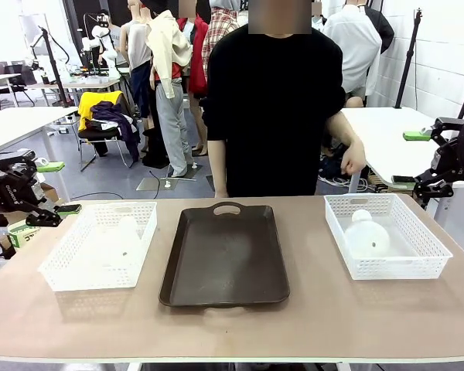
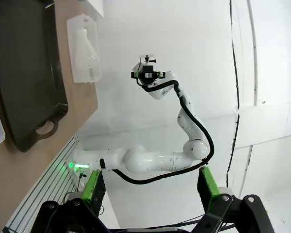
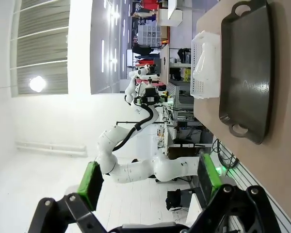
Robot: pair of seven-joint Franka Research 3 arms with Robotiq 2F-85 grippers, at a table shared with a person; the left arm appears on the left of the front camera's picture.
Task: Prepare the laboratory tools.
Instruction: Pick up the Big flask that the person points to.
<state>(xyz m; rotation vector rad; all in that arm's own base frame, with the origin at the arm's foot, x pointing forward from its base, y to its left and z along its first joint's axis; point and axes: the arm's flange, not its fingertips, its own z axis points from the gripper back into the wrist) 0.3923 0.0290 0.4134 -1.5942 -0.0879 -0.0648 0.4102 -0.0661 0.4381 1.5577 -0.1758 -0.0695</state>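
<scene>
Tan counter (image 1: 317, 325), one dark brown tray (image 1: 224, 255) at its middle, handle cut-outs at the far and near ends. A white mesh left basket (image 1: 85, 278) sits toward the counter's left edge, a matching right basket (image 1: 402, 267) toward the right edge, each well apart from the tray. The left flask (image 1: 120, 236), frosted white, lies inside the left basket, its outline faint against the mesh. The right flask (image 1: 369, 238) lies on its side inside the right basket, wide base toward the near edge and neck toward the far edge. The left fingers (image 1: 58, 188) hang off the counter's left edge, spread wide, nothing between them; in the left wrist view the left fingers (image 2: 150, 194) show the same open gap, with the tray (image 2: 24, 73) and right basket (image 2: 77, 73) beyond. The right fingers (image 1: 411, 158) hang past the counter's far right corner, likewise spread and empty, as the right fingers (image 3: 150, 182) also show in their own wrist view, with the left basket (image 3: 196, 87) and left flask (image 3: 206, 63) off beside the tray (image 3: 247, 68). A person (image 1: 274, 108) in black stands at the far edge, one hand (image 1: 354, 162) lowered near the right basket's far rim; contact cannot be told.
</scene>
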